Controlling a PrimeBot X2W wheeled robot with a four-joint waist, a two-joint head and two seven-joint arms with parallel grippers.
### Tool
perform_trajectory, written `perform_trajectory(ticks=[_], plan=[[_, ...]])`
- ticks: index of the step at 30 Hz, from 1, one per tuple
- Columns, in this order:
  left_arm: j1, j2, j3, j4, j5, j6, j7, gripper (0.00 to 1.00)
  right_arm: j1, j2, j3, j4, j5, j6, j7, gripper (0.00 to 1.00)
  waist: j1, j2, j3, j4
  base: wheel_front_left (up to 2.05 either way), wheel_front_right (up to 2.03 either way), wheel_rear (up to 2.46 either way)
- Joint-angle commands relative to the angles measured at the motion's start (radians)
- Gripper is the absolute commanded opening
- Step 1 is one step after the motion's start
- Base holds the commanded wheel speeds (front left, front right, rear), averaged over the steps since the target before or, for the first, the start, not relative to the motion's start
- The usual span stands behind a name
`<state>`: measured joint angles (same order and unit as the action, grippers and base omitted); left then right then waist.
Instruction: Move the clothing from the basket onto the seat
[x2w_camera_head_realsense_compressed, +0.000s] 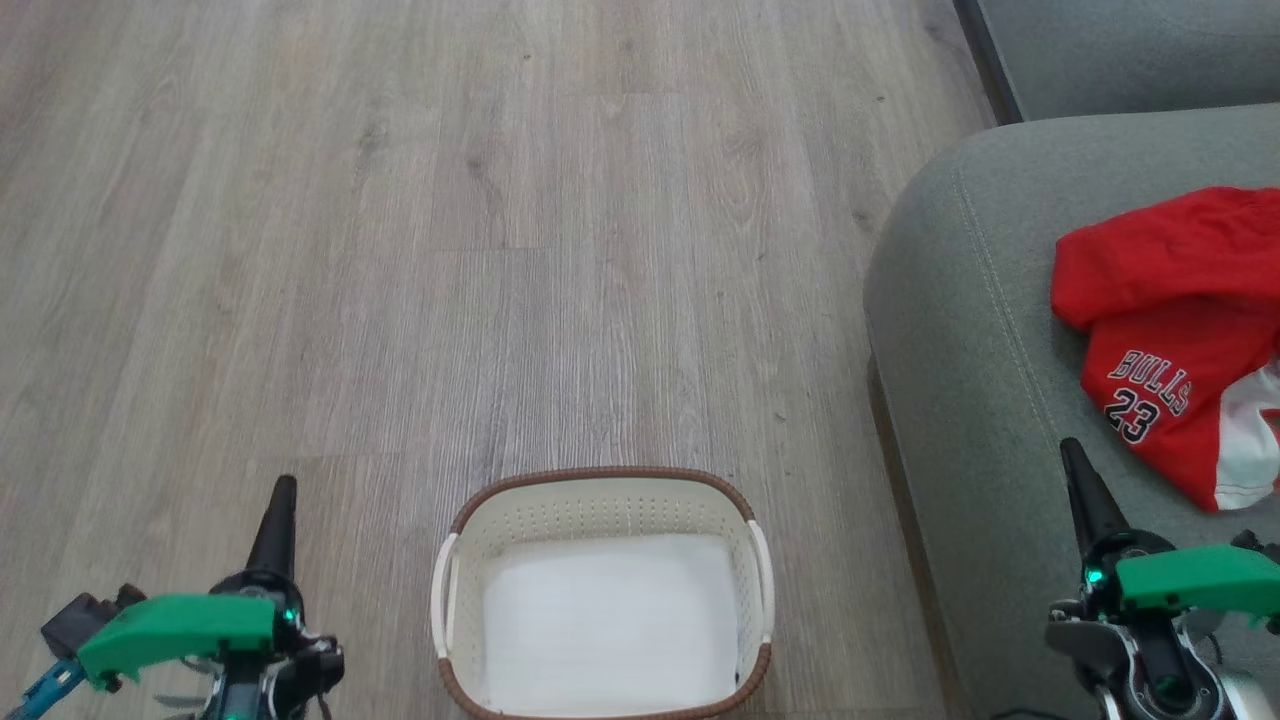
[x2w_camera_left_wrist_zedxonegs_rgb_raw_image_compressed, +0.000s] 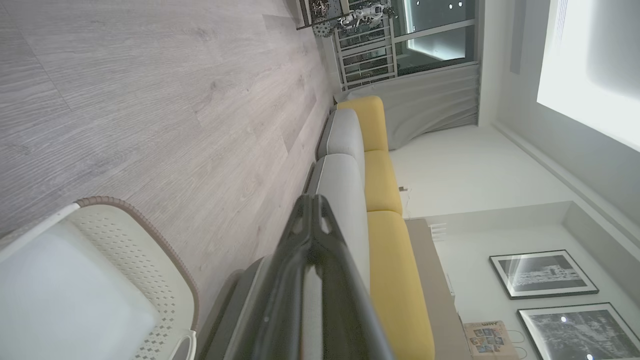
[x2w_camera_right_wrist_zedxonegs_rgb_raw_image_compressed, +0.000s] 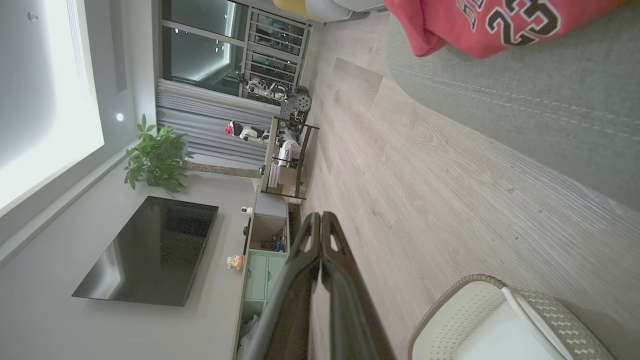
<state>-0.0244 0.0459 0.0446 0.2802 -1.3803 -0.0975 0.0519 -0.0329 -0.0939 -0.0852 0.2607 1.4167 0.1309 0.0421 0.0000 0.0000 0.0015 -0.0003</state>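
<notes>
Both the left gripper (x2w_camera_head_realsense_compressed: 284, 490) and the right gripper (x2w_camera_head_realsense_compressed: 1072, 452) have their fingers pressed together on nothing, flanking the basket (x2w_camera_head_realsense_compressed: 600, 476) on the floor (x2w_camera_head_realsense_compressed: 400, 250). The clothing (x2w_camera_head_realsense_compressed: 1180, 330) lies crumpled on the seat (x2w_camera_head_realsense_compressed: 960, 330), its far edge apparently running out of frame.

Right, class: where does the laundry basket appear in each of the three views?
Head view: basket at bottom centre.
Left wrist view: basket in the lower left corner.
Right wrist view: basket in the lower right corner.
Shared landmark: the wooden floor beneath it.
</notes>
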Motion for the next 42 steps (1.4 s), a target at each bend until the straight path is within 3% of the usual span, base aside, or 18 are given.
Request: perform_trajectory(ticks=[1,19,42], plan=[[-0.061,0.005,0.035,-0.035,-0.022,-0.009,0.008,0.00,-0.053,0.002,0.011,-0.030,0.022,0.000,0.008,0.00,0.0000,0.0000,0.000,0.000,0.00,0.00,0.00],[-0.084,0.004,0.070,-0.035,-0.228,-0.033,0.062,0.00,-0.074,0.036,-0.019,-0.016,0.200,0.000,0.063,0.00,0.0000,0.0000,0.002,0.000,0.00,0.00,0.00],[-0.084,0.004,0.069,-0.035,-0.228,-0.033,0.062,0.00,-0.074,0.038,-0.022,-0.016,0.198,0.000,0.066,0.00,0.0000,0.0000,0.002,0.000,0.00,0.00,0.00]])
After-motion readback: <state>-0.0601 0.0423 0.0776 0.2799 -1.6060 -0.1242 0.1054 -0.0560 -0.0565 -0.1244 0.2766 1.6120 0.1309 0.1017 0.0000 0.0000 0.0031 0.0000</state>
